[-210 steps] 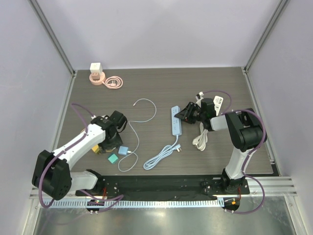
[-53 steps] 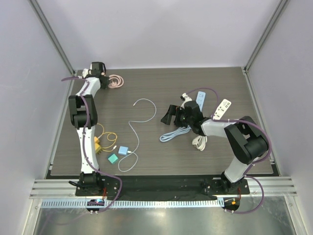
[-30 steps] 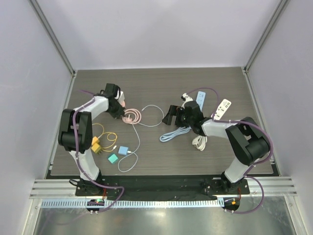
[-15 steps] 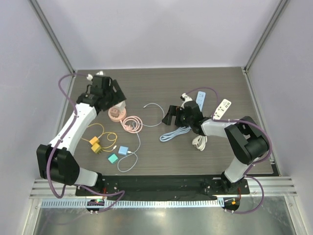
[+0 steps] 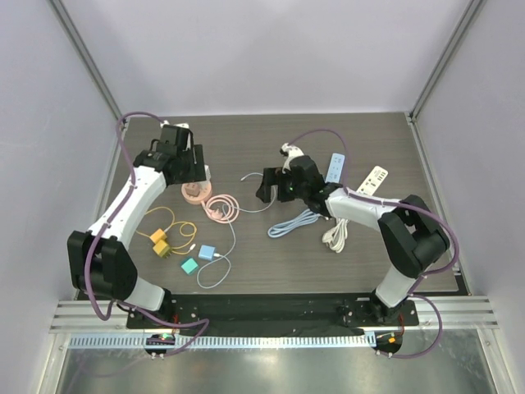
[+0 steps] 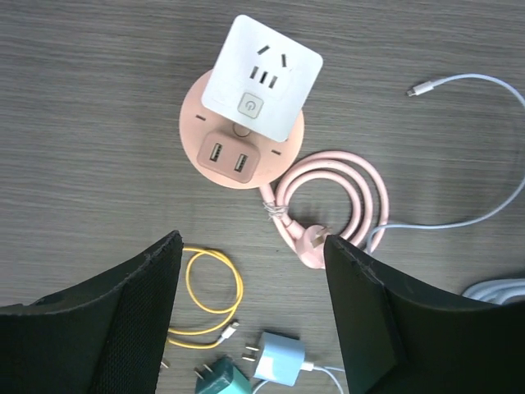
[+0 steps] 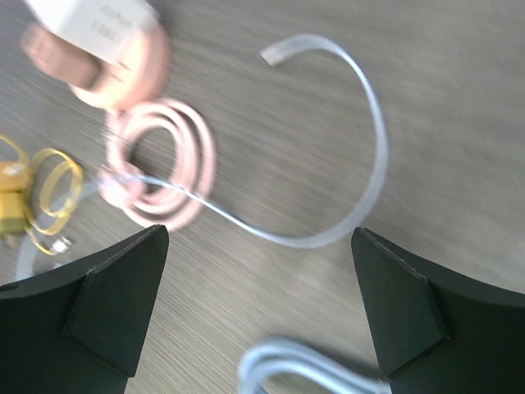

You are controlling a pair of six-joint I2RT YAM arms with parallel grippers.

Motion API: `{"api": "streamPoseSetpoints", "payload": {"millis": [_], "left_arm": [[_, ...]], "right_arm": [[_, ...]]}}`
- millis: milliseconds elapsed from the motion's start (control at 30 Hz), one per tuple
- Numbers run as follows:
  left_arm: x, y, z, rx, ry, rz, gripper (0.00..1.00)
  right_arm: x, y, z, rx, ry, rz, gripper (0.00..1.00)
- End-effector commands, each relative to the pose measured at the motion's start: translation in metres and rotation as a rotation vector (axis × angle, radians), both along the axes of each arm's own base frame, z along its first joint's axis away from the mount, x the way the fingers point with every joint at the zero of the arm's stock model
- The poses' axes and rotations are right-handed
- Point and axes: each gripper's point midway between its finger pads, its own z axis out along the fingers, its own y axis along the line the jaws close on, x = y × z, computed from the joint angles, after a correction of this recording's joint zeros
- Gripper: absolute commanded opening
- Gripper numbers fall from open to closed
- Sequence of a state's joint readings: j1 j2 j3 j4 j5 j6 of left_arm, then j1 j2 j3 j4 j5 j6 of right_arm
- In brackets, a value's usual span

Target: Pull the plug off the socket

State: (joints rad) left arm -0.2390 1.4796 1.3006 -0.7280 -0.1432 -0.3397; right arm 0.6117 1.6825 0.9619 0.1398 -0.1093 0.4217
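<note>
Right arm swung left and up in the last half second. Left arm barely moved, staying over the socket unit, which hasn't shifted in that time (7 s back it sat in the far-left corner).

left gripper [image 6: 250, 245]: jaws apart, nothing in them, hovering clear of everything. Just beyond its fingertips is the pink base [image 6: 195, 135] with two USB ports, white cube [image 6: 261, 78] seated on top. Cube reads as the plug to pull; can't tell how it's seated in the base. pink cord [image 6: 328, 164] runs off the base into a coil just right of it, its plug end loose on the desk [image 5: 394, 135].

right gripper [image 7: 258, 234]: also wide open and empty, over the arc of the white cable [image 7: 379, 156], right of the socket unit, near but apart. That view is motion-blurred.

My read of the step: approach, nothing gripped, cube not yet off the base. Next move needs two grips. One gripper pins the pink base at its rim, the other closes on the cube's side faces and pulls straight up. Base looks light and loose, so without a hold-down it'll likely lift with the cube.

Nearer clutter, yellow cable [image 6: 238, 287] and blue charger [image 6: 279, 361], is out of the way.
</note>
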Motion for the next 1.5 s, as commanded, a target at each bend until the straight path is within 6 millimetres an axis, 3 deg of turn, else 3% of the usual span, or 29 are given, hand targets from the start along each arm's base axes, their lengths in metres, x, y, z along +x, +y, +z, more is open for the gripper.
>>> {"api": "streamPoseSetpoints", "payload": {"millis": [0,33,67,100,167,233,267,333,400,433,467,567,800,1033,1167,1233,1267,1367,1433,1467], "left_arm": [[0.003,0.013,0.020,0.046,-0.060,0.032,0.70],[0.003,0.018,0.024,0.058,-0.077,0.057,0.68],[0.005,0.021,0.031,0.055,-0.111,0.079,0.67],[0.001,0.027,0.040,0.037,-0.147,0.118,0.66],[0.002,0.036,0.056,0.005,-0.221,0.169,0.67],[-0.007,0.057,0.075,-0.002,-0.303,0.262,0.67],[-0.008,0.064,0.084,-0.002,-0.341,0.295,0.68],[-0.022,0.076,0.104,-0.003,-0.423,0.357,0.67],[-0.030,0.087,0.119,0.001,-0.499,0.405,0.67],[-0.034,0.089,0.119,-0.002,-0.516,0.420,0.67],[-0.040,0.092,0.134,-0.020,-0.578,0.435,0.68],[-0.048,0.093,0.142,-0.047,-0.627,0.447,0.67],[-0.042,0.081,0.138,-0.086,-0.592,0.401,0.67],[-0.034,0.067,0.129,-0.121,-0.551,0.347,0.66],[-0.032,0.066,0.127,-0.127,-0.540,0.342,0.66],[-0.032,0.066,0.126,-0.129,-0.540,0.345,0.66],[-0.032,0.067,0.126,-0.130,-0.541,0.349,0.66],[-0.033,0.068,0.126,-0.127,-0.545,0.354,0.66],[-0.033,0.069,0.126,-0.127,-0.547,0.357,0.66],[-0.034,0.069,0.127,-0.130,-0.550,0.358,0.66]], "right_arm": [[0.011,0.037,0.038,-0.001,-0.110,0.068,1.00],[0.008,0.050,0.042,0.005,-0.114,0.103,0.99],[0.013,0.066,0.061,0.019,-0.156,0.129,0.99],[0.001,0.084,0.053,0.001,-0.140,0.177,0.99],[0.002,0.109,0.073,0.008,-0.193,0.222,0.99],[-0.009,0.135,0.069,-0.007,-0.203,0.276,0.99],[-0.007,0.149,0.082,0.008,-0.230,0.292,0.99],[-0.005,0.172,0.077,-0.004,-0.243,0.336,0.98],[-0.007,0.179,0.058,-0.054,-0.201,0.374,0.95],[-0.006,0.184,0.033,-0.086,-0.167,0.394,0.94],[-0.007,0.190,0.032,-0.092,-0.164,0.417,0.91],[-0.005,0.198,0.000,-0.167,-0.147,0.449,0.86],[-0.006,0.200,-0.046,-0.364,-0.150,0.487,0.75],[-0.001,0.190,-0.061,-0.454,-0.152,0.462,0.61],[0.005,0.189,-0.063,-0.476,-0.165,0.436,0.59],[0.010,0.201,-0.055,-0.445,-0.182,0.438,0.56],[0.011,0.205,-0.064,-0.439,-0.169,0.445,0.54],[0.019,0.227,-0.064,-0.372,-0.163,0.433,0.44],[0.025,0.246,-0.049,-0.301,-0.175,0.418,0.38],[0.026,0.251,-0.057,-0.291,-0.167,0.416,0.36]]}}
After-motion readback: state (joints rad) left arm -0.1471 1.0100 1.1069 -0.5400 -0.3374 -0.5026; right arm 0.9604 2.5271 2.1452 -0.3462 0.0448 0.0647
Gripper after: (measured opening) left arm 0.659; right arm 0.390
